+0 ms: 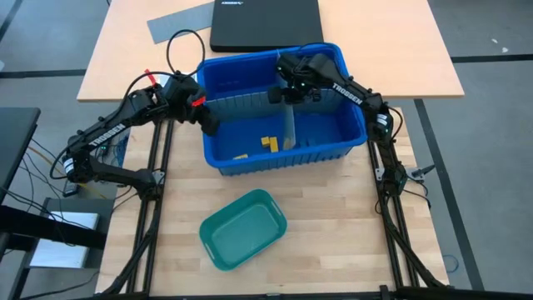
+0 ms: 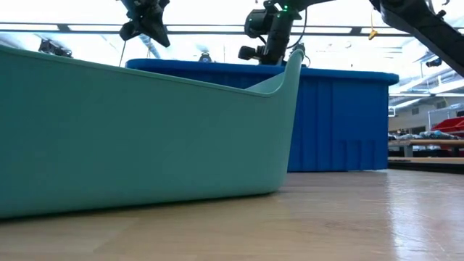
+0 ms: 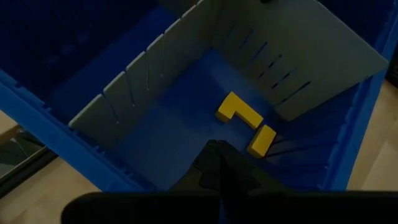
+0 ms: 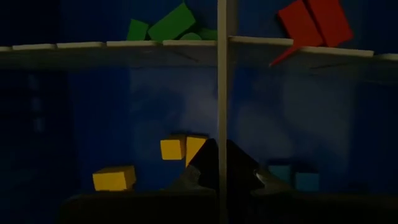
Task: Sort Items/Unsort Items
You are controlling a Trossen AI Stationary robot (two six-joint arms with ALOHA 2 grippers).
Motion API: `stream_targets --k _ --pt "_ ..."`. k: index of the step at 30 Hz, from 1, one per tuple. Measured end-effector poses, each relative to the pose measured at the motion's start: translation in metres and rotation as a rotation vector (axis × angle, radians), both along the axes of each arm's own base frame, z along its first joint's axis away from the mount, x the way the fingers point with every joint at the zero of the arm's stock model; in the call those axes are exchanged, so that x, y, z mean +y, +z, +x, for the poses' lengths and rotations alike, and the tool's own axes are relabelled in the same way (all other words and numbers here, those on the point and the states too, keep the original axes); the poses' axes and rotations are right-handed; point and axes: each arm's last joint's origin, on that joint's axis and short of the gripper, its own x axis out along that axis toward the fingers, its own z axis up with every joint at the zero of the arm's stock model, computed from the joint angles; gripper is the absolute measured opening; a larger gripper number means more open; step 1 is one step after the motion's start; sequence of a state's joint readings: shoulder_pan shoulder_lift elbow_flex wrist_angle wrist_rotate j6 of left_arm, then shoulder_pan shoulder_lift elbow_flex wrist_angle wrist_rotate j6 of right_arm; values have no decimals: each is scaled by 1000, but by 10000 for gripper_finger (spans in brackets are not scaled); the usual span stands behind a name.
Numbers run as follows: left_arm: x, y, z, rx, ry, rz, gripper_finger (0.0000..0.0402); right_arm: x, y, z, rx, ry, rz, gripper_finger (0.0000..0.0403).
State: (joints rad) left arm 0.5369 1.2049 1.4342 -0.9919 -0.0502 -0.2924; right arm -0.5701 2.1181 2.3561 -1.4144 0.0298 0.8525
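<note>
A blue bin [image 1: 354, 137] on the table is split into compartments by grey dividers [image 1: 241, 98]. Yellow blocks [image 1: 268, 143] [image 3: 239, 112] lie on the floor of its near-left compartment. In the right wrist view, blue blocks [image 4: 292, 177] lie across the short divider [image 4: 222, 93] from the yellow ones [image 4: 180, 148]. Green blocks [image 4: 165, 26] and red blocks [image 4: 311, 22] lie beyond the long divider. My left gripper [image 1: 208, 125] [image 3: 217, 163] hangs shut above the near-left compartment, holding nothing. My right gripper [image 1: 287, 92] [image 4: 222, 167] is shut over the dividers' crossing. My right gripper's shut fingers [image 4: 202, 163] point steeply down, in line with the top edge of the short divider [image 4: 222, 124]. I cannot tell whether they touch that edge. No block is between them.
A teal tray [image 1: 243, 229] stands on the near part of the table, in front of the bin. A black laptop [image 1: 265, 23] and a grey sheet [image 1: 179, 25] lie on the table behind the bin. Bare wood shows to the tray's right.
</note>
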Motion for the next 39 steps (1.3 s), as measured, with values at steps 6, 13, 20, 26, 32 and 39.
stream_targets --k 6,13,20,26,32,39 --pt "0 0 0 -2 -1 3 1 14 24 -15 -34 66 -8 0" --pt "0 0 0 -4 -1 4 1 51 102 -70 -245 112 -163 0" --pt "0 1 1 -15 -2 9 1 69 140 -106 -361 113 -279 0" --pt "1 3 2 -32 0 20 1 71 146 -113 -369 126 -315 0" --pt "1 3 2 -39 7 13 1 66 139 -104 -355 142 -311 0" --pt "1 3 2 -39 7 12 1 78 152 -113 -461 275 -293 0"
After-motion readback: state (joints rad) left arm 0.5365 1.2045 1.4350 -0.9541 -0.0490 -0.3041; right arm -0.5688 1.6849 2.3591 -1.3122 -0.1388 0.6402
